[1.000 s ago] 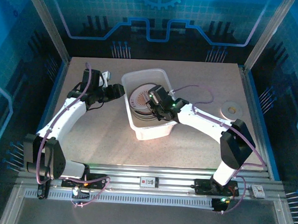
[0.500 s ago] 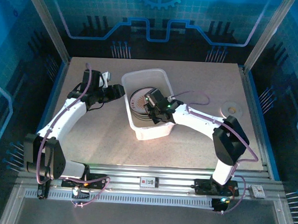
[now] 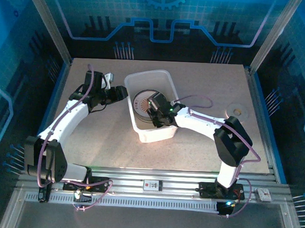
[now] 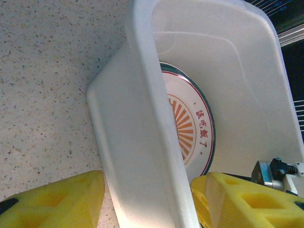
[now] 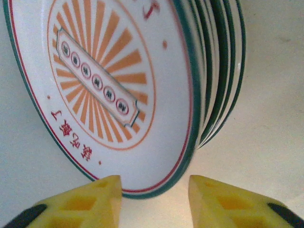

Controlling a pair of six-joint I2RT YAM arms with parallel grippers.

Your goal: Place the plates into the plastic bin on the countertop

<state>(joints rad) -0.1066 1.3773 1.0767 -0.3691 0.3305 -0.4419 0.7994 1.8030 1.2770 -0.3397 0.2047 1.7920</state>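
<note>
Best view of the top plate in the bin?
Right wrist: top plate close, sunburst and lettering sharp. Left wrist: half hidden by the plastic bin wall. Top external: small, partly under the right arm.

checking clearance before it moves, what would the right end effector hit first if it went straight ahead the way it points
Most likely the rim of the top plate in the plastic bin, right ahead of the open right end effector.

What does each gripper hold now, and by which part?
The left gripper is part open at the plastic bin's side wall, holding nothing; the right gripper is open, holding nothing.
</note>
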